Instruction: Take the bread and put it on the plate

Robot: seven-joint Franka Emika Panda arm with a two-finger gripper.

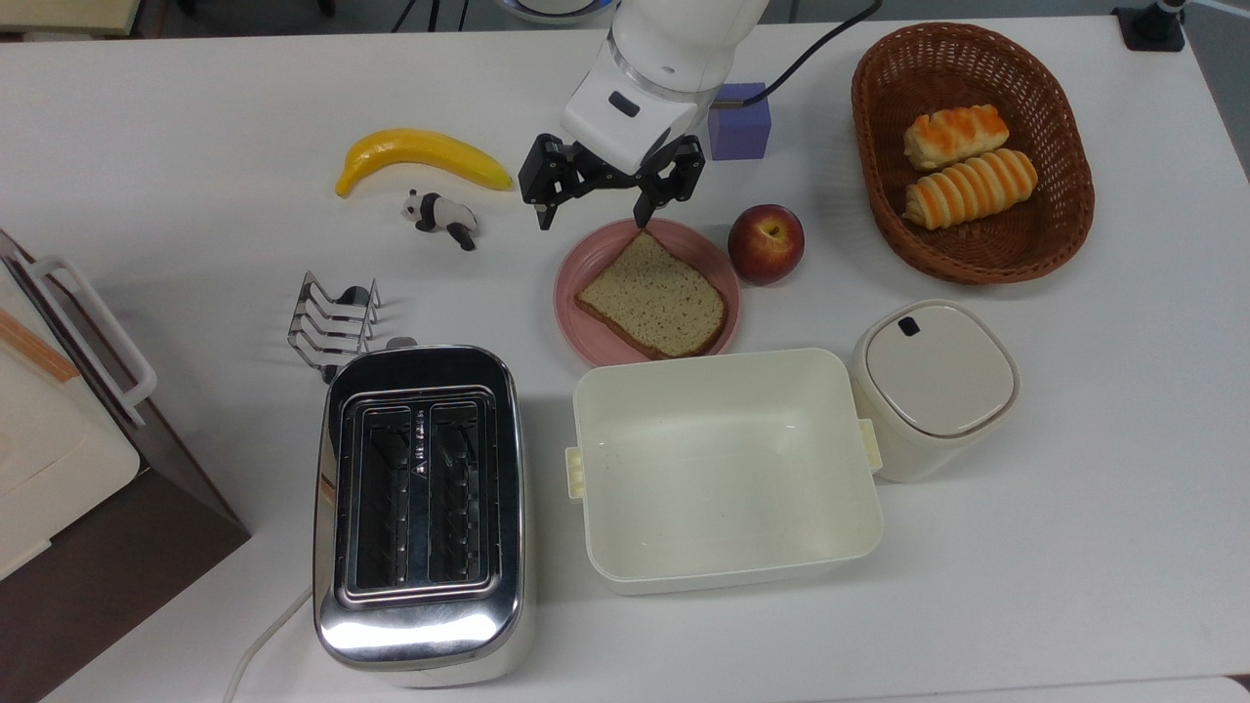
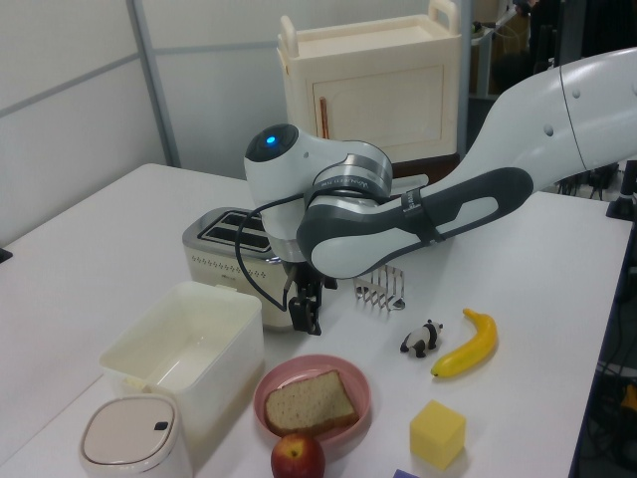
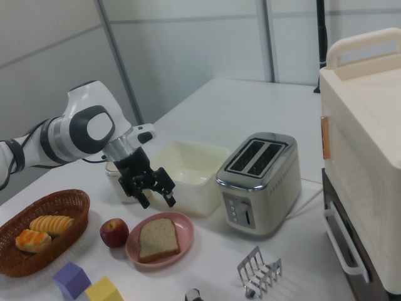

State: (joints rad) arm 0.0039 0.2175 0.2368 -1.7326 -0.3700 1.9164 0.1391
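The bread (image 1: 652,296) (image 2: 310,402) (image 3: 157,237) lies flat on the pink plate (image 1: 583,269) (image 2: 274,387) (image 3: 185,232), a light-brown slice with a darker crust. Above the plate's far edge in the top view hangs my gripper (image 1: 593,212) (image 3: 155,200), open and empty, its two black fingers spread wide. In the left view the gripper (image 2: 308,321) is well above the plate, and nothing touches the bread.
A red apple (image 1: 767,243) sits right of the plate, a cream tub (image 1: 725,469) just in front of it, a lidded canister (image 1: 932,387) beside that. Toaster (image 1: 422,505), toast rack (image 1: 334,320), panda figure (image 1: 440,217), banana (image 1: 422,157), purple cube (image 1: 739,121) and roll basket (image 1: 971,151) ring the area.
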